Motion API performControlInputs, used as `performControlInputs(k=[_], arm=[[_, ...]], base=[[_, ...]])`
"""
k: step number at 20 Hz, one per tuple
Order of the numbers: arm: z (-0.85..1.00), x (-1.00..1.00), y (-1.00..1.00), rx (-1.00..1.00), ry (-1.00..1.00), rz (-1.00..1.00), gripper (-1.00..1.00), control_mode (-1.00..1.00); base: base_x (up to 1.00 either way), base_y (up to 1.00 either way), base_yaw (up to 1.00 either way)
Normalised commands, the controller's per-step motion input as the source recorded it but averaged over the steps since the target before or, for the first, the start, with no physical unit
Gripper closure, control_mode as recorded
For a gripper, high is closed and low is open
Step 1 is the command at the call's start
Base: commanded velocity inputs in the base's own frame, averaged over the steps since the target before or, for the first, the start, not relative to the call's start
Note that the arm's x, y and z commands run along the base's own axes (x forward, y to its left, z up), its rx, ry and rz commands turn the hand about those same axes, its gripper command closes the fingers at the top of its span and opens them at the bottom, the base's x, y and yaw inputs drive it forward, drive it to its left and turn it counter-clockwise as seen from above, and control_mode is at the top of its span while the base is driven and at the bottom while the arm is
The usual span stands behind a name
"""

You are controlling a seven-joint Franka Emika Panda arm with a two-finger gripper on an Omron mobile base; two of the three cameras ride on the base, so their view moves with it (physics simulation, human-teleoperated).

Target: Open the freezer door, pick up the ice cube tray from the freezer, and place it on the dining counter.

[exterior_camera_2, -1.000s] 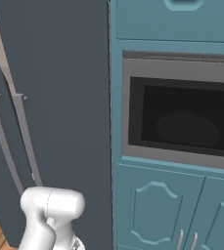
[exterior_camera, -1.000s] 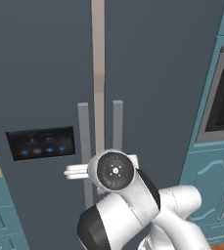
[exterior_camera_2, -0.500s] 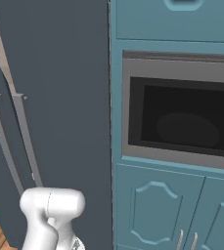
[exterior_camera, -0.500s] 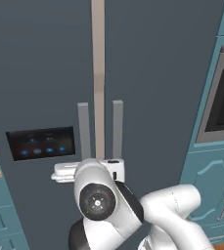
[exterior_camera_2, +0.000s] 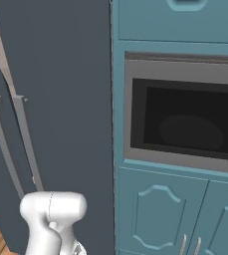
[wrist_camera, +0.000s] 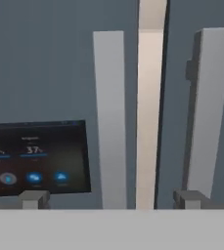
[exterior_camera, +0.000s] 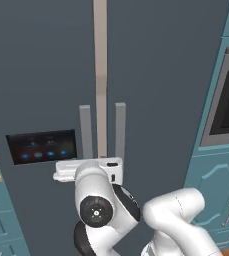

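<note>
Now the claw [wrist_camera: 108,200] faces the closed freezer [exterior_camera: 161,75] head-on, its two fingertips [wrist_camera: 33,199] spread wide apart and holding nothing. In the hand view the left tip sits below the black control panel [wrist_camera: 35,158] with its blue lights, and the right tip sits in front of the right-hand bar handle [wrist_camera: 206,112]. Between them rise the freezer door's own vertical grey bar handle [wrist_camera: 111,117] and the pale strip of the seam between the two doors. The freezer door [exterior_camera: 41,75] is shut, flush with its plain neighbour. From the left base view the white hand [exterior_camera: 88,169] is level with the middle of both handles, just in front of them; whether it touches them cannot be told. A built-in oven [exterior_camera_2: 185,119] sits in teal cabinets [exterior_camera_2: 160,214] right of the freezer.
</note>
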Motion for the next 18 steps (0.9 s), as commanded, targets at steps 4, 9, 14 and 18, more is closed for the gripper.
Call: performControlInputs(k=[4, 9, 14, 18], arm=[[-0.13, 0.36, 0.00, 0.00, -0.11, 0.00, -1.00, -1.00], [-0.12, 0.28, 0.00, 0.00, -0.12, 0.00, -1.00, -1.00], [-0.13, 0.30, 0.00, 0.00, -0.11, 0.00, -1.00, -1.00], [-0.14, 0.30, 0.00, 0.00, -0.09, 0.00, -1.00, -1.00]], base=[[0.00, 0.00, 0.00], [0.00, 0.00, 0.00], [0.00, 0.00, 0.00], [0.00, 0.00, 0.00]])
